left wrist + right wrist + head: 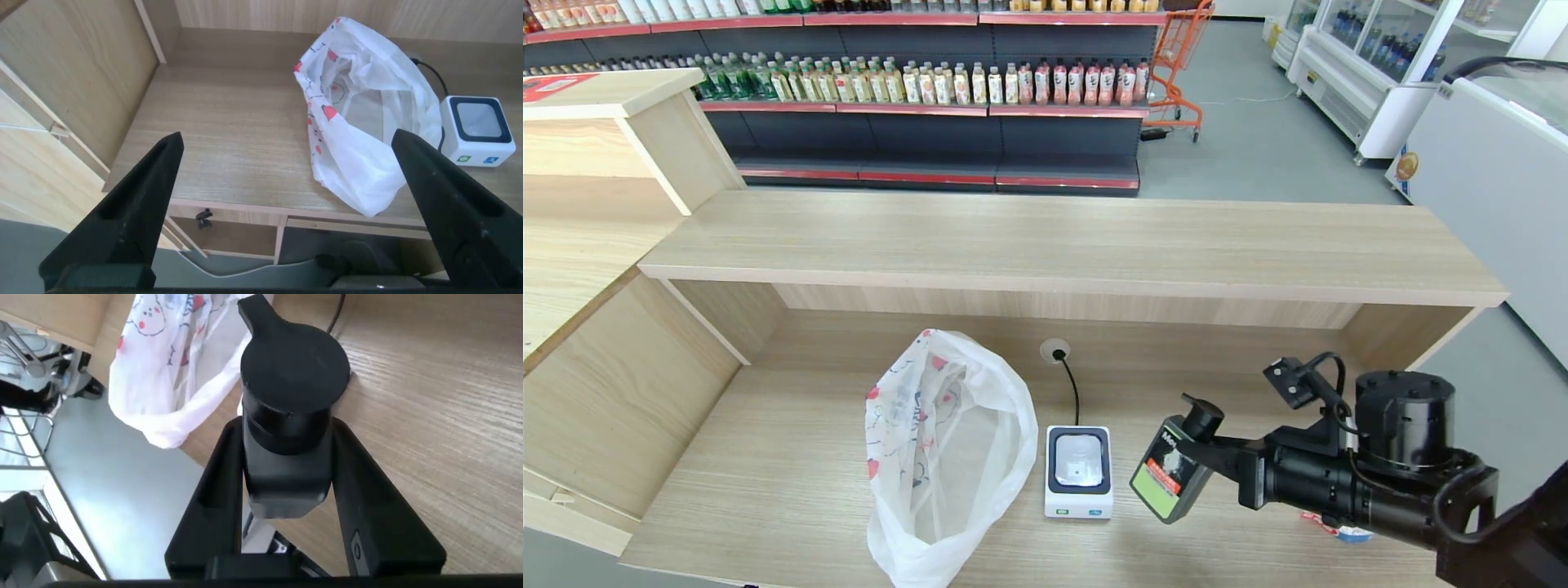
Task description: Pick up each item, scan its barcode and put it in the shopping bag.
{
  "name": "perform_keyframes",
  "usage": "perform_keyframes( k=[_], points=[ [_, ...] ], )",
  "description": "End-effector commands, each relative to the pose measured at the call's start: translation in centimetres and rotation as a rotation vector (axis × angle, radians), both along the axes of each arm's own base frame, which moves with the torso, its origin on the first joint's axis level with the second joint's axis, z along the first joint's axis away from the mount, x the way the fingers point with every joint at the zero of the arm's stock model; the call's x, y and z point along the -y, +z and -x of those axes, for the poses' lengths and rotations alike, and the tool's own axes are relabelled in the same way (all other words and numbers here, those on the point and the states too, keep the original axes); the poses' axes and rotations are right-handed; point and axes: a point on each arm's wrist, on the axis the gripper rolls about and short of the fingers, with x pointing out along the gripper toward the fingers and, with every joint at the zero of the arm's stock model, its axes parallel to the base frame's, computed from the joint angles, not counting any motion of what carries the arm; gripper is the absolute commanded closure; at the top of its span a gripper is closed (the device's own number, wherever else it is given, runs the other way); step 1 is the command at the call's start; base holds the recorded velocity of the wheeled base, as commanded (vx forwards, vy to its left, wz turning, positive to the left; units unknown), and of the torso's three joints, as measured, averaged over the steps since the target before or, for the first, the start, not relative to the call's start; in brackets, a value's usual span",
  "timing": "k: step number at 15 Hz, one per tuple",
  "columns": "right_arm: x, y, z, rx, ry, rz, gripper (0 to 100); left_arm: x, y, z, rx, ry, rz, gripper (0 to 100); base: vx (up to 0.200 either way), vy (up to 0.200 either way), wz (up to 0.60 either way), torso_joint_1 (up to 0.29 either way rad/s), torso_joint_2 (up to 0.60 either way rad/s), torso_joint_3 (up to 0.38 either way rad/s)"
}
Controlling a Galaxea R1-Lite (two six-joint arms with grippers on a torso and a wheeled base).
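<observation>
A black-capped bottle (1172, 478) (290, 416) is held tilted above the counter (768, 474), clamped between the fingers (221, 498) of the right gripper (1201, 453). Its green and red label is turned towards the scanner (1078, 472) (478, 129), which is set just beside it on the left. A black cable (1072, 384) is run from the scanner to a hole in the counter. The bag (939, 441) (359, 122) is stood open just to the left of the scanner. The left gripper (288, 143) is held in front of the counter's near edge, fingers spread wide, nothing between them.
</observation>
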Motion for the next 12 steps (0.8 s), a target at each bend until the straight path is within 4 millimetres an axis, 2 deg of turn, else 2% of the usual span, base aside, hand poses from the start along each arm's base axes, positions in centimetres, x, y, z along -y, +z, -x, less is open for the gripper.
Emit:
perform_keyframes(
  k=[1, 3, 9, 12],
  points=[
    [-1.2, -2.3, -0.7, -0.053, 0.024, 0.025, 100, 0.0, 0.0, 0.0, -0.001, 0.0, 0.0, 0, 0.0, 0.0, 0.0, 0.0, 0.0, 0.0],
    [-1.9, -2.7, -1.0, -0.055, 0.041, 0.027, 100, 0.0, 0.0, 0.0, 0.0, 0.0, 0.0, 0, 0.0, 0.0, 0.0, 0.0, 0.0, 0.0],
    [-4.2, -3.6, -4.1, -0.017, 0.049, 0.015, 100, 0.0, 0.0, 0.0, 0.0, 0.0, 0.0, 0, 0.0, 0.0, 0.0, 0.0, 0.0, 0.0],
    [-5.7, -4.5, -4.4, -0.023, 0.073, 0.024, 100, 0.0, 0.0, 0.0, 0.0, 0.0, 0.0, 0, 0.0, 0.0, 0.0, 0.0, 0.0, 0.0]
  ],
)
